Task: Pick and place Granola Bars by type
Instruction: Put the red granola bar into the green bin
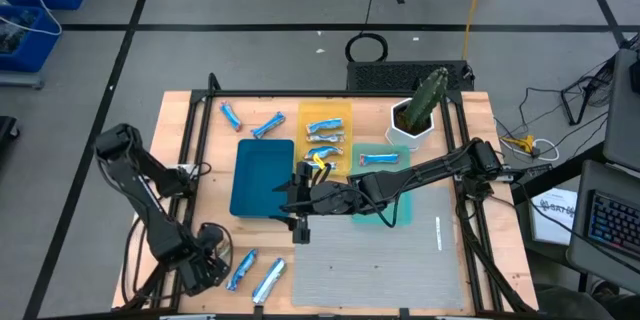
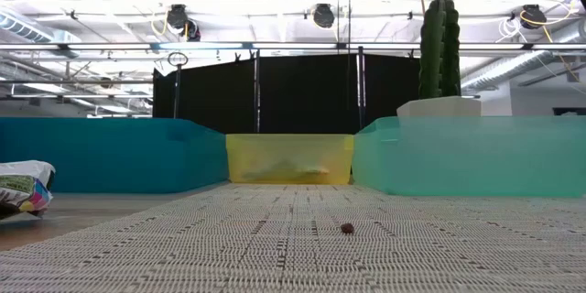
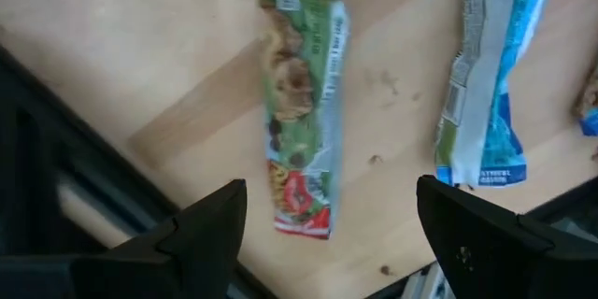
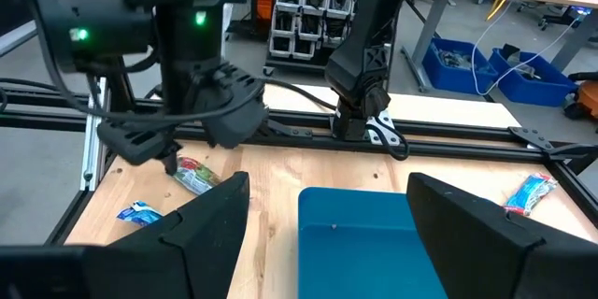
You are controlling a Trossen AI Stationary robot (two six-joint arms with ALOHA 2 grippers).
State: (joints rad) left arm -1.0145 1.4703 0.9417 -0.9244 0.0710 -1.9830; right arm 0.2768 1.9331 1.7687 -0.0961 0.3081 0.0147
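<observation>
Down at the near left corner of the wooden table (image 1: 180,150), a green-wrapped granola bar (image 3: 302,112) with red ends lies flat on the bare wood, straight under my left gripper (image 3: 327,229). My fingers (image 3: 201,229) stand spread on either side of its near end, above it, with nothing between them. Just beside it lies a blue-and-white bar (image 3: 491,75), and from above two such blue bars (image 1: 242,269) show on the wood next to my left gripper (image 1: 208,270), the second one (image 1: 268,282) closer to the grey mat (image 1: 385,270).

Farther across the table, more blue-and-white bars are sorted or loose: several (image 1: 325,140) lie in the yellow tray (image 1: 307,115), one (image 1: 378,159) lies in the teal tray (image 1: 400,215), and two (image 1: 231,115) lie loose on the wood beyond the blue tray (image 1: 262,175), the other (image 1: 267,126) just off its far edge. The blue tray itself holds no bar that I can see.

My right gripper (image 1: 298,203) reaches over the middle of the table, at the near right corner of the blue tray, its fingers (image 4: 210,220) wide apart and empty, pointing toward my left arm. A white pot (image 1: 410,130) with a green cactus (image 1: 430,95) stands at the far right, behind the teal tray.
</observation>
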